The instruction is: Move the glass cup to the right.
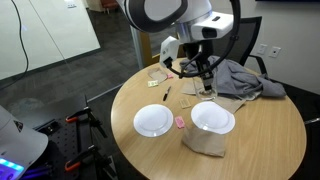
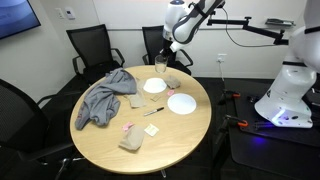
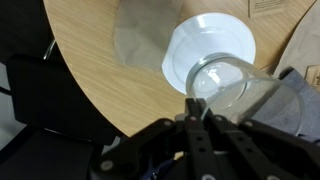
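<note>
The glass cup point(image 3: 228, 85) is a small clear tumbler. My gripper point(image 3: 193, 102) is shut on its rim, one finger inside and one outside the wall. In the wrist view the cup hangs over a round white plate point(image 3: 215, 40) on the wooden table point(image 3: 90, 60). In an exterior view the cup point(image 2: 160, 66) hangs below the gripper point(image 2: 166, 55), at the table's far edge behind a white plate point(image 2: 154, 86). In an exterior view the gripper point(image 1: 203, 72) is above the table's back part; the cup is hard to make out there.
Two white plates point(image 1: 153, 121) point(image 1: 212, 117) lie on the round table point(image 1: 270, 140); one sits on a beige napkin point(image 1: 205, 143). A crumpled grey cloth point(image 2: 105, 95) covers one side. A pen point(image 2: 152, 112) and small papers lie between. Black office chairs point(image 2: 88, 45) ring the table.
</note>
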